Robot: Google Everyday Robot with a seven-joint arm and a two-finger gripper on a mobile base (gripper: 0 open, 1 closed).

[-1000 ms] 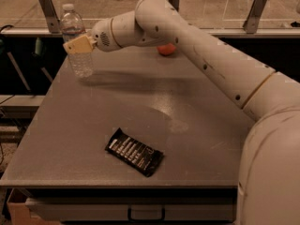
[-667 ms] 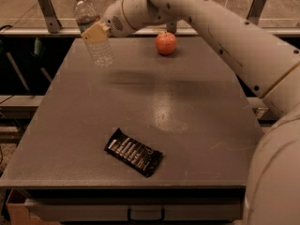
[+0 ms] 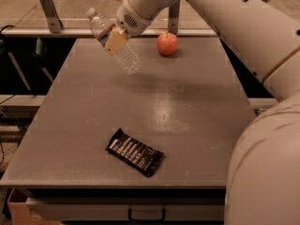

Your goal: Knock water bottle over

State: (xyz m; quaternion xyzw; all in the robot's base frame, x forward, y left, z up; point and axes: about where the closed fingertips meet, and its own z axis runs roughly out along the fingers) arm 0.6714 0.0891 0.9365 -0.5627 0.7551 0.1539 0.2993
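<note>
The water bottle (image 3: 127, 59) is a clear ribbed plastic bottle with a white cap. It is tilted, with the cap up and to the left and the base down and to the right, above the far left part of the grey table (image 3: 84, 107). My gripper (image 3: 115, 40) is shut on its middle, and the tan finger pad covers the label. The bottle's base seems to hang just above the tabletop, with a soft shadow under it.
A red apple (image 3: 167, 43) sits at the table's far edge, right of the bottle. A dark snack bar wrapper (image 3: 135, 152) lies near the front. My white arm fills the right side. Metal rail posts (image 3: 49, 9) stand behind the table.
My gripper has carried the bottle to the right along the far side of the table. The bottle has tipped from nearly upright to strongly tilted.
</note>
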